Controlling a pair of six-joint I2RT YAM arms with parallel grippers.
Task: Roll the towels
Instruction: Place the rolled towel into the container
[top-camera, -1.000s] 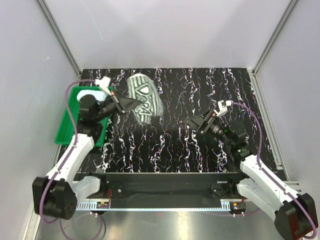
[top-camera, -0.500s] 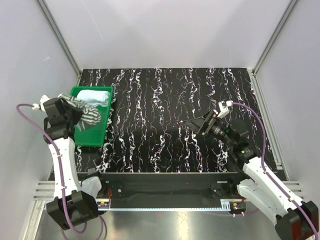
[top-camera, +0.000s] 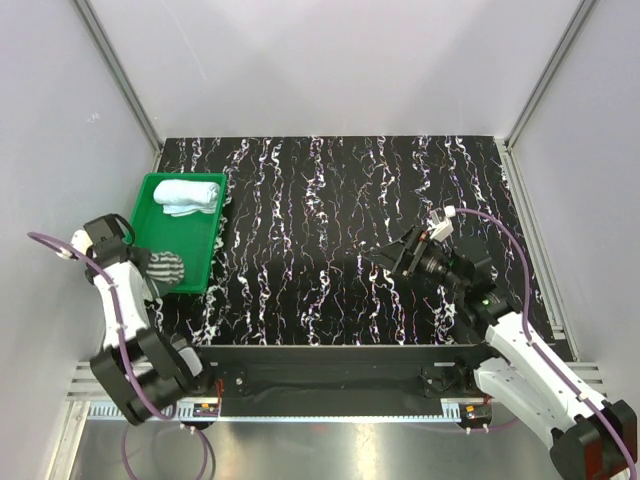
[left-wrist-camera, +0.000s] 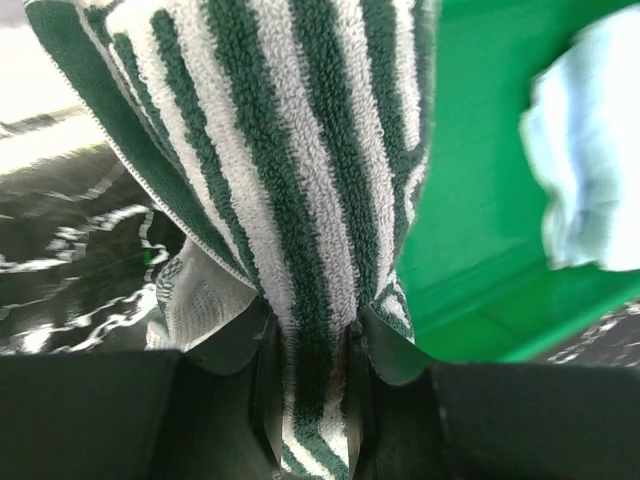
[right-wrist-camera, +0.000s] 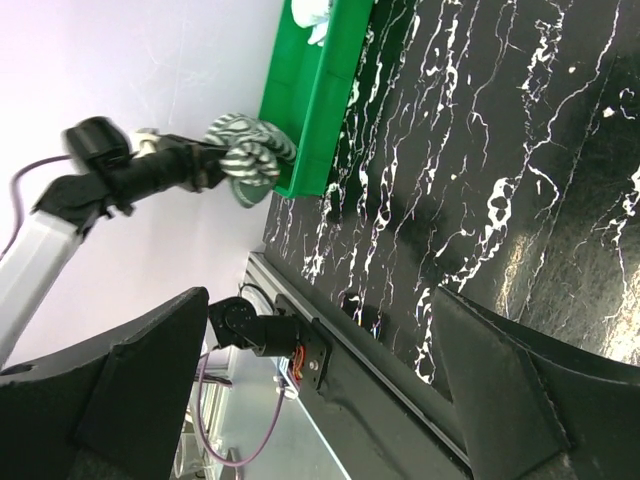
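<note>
The left gripper is pinching a soft green-and-white striped terry towel. Its jaws are pressing a fold of the cloth between them. In the left wrist view the striped towel is running up from between the fingers as a bunched, hanging mass. The left arm is folding back toward 9 o'clock, off the table's edge. It is carrying the bundle over the 6 o'clock end of the rectangular green plastic tray. I cannot tell whether the cloth is touching the tray's rim.

The tray is sitting at about 9 o'clock on the black, white-veined marbled table. A rolled-up plain light blue towel is lying inside its 12 o'clock end, well apart from the striped one. The left wrist view is showing that light blue towel against the green floor of the tray.

The right gripper is hovering above the table at about 4 o'clock, pointing toward 9 o'clock. Its jaws are standing wide apart and holding nothing. From the right wrist view the striped towel is dangling just beside the tray's near end.
</note>
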